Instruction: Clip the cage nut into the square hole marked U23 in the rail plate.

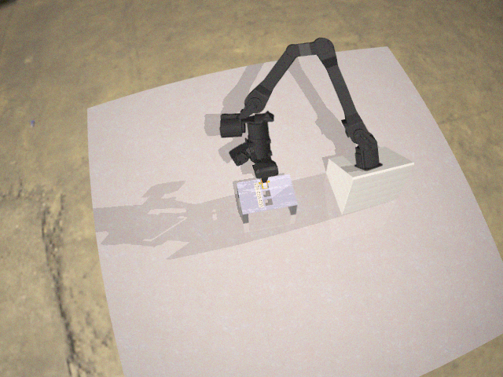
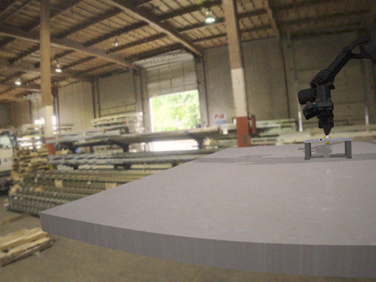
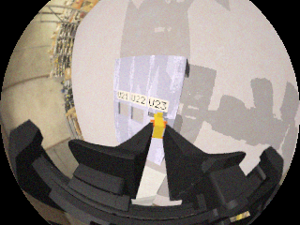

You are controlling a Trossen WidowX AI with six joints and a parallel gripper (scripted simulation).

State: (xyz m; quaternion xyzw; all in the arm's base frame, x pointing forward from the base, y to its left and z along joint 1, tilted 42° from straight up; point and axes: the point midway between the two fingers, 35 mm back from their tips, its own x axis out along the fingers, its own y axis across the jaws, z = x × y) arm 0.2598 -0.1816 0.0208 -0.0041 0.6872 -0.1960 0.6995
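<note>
The rail plate (image 1: 286,196) (image 2: 341,140) (image 3: 169,75) stands on short legs, with its label U23 (image 3: 157,104) beside the hole at one end of the row. My gripper (image 1: 265,180) (image 2: 326,134) (image 3: 157,127) points down over that hole and is shut on the cage nut. The yellow-orange cage nut (image 1: 265,185) (image 3: 158,126) is between the fingertips at the U23 hole, mostly covering it. In the exterior view a yellow part of the nut (image 2: 327,143) shows just above the plate's top edge. Whether the wings are hooked and the flanges rest flat is too small to tell.
The plate's other two square holes, U22 (image 1: 266,193) (image 3: 137,113) and U21 (image 1: 268,201) (image 3: 123,109), lie beside U23. The white base block (image 1: 345,190) carries the arm and stands on the table (image 1: 244,292) (image 2: 242,206) to the right of the plate in the top view.
</note>
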